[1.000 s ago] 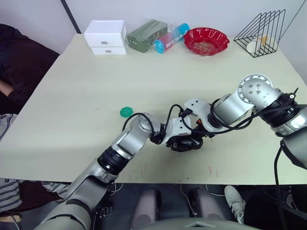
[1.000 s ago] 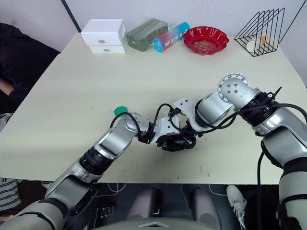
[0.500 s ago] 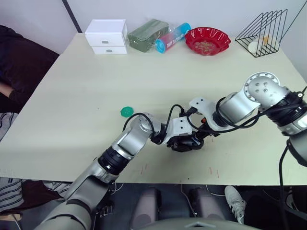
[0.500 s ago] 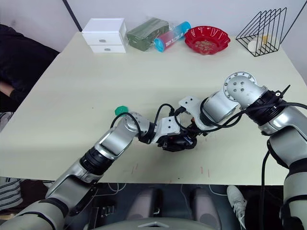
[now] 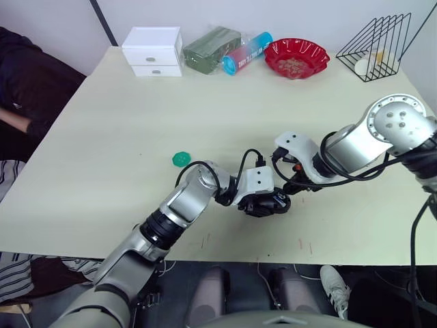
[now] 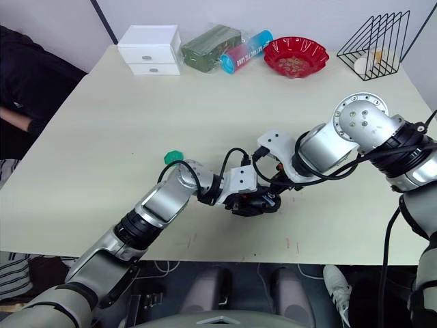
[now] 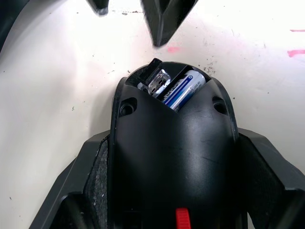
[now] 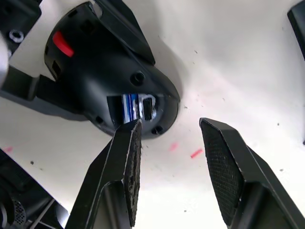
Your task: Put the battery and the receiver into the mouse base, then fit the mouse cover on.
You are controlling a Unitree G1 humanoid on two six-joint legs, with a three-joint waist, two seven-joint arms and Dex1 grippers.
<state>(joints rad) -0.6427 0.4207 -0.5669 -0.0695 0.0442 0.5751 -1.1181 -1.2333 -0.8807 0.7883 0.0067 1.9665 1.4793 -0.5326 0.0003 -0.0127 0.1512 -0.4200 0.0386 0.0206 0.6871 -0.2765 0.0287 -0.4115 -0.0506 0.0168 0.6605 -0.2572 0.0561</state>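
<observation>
- Mouse base (image 5: pixel 265 203) sits low centre of the head view, near the bench's (image 5: pixel 136 123) front edge, pinched between the left tool's (image 7: pixel 171 191) two fingers.
- Battery (image 7: pixel 183 89) already lies in its slot at the open end of the base; blue-white barrel visible.
- Metal piece beside the battery: receiver or spring contact, cannot tell.
- Right tool (image 8: pixel 171 157) hovers just beside that open end, fingers spread, holding nothing.
- Mouse cover: off the base; the black shell is the base's own body, open end exposed.
- Left to do, by my reading: confirm receiver, fit cover.
</observation>
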